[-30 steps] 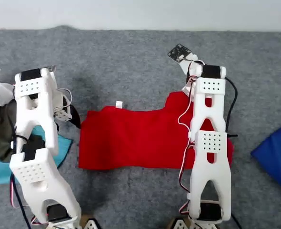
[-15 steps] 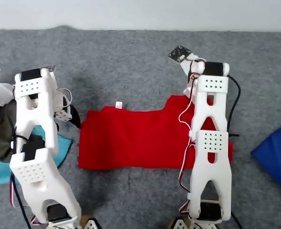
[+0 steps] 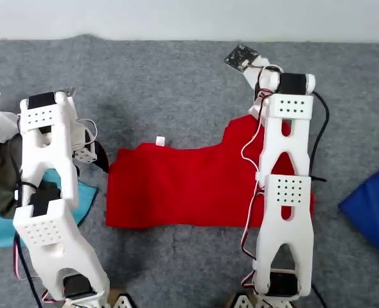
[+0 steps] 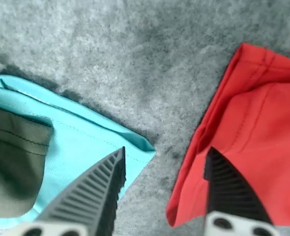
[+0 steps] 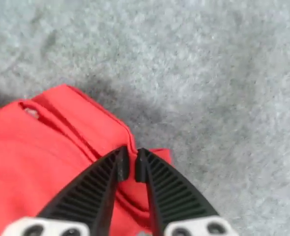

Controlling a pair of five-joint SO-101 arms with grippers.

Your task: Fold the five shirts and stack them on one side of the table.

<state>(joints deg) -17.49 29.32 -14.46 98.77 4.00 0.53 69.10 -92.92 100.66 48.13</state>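
- The right gripper (image 5: 128, 161) has its jaws nearly closed, pinching a folded edge at a corner of the red shirt (image 5: 42, 152).
- From that pinch, the red shirt spreads flat back toward the arm's base on the grey mat (image 5: 209, 73).
- The left gripper (image 4: 165, 153) has its jaws wide, holding nothing, above bare mat.
- Just beside one of its fingers is the red shirt's edge. Beside the other is a turquoise shirt (image 4: 86, 142) with an olive garment (image 4: 12, 157) lying on it.
- Well apart, on the right arm's outer side, is a blue shirt (image 3: 372, 202).

Right gripper (image 5: 131, 164), with red shirt (image 3: 176, 186) corner, farther from base.
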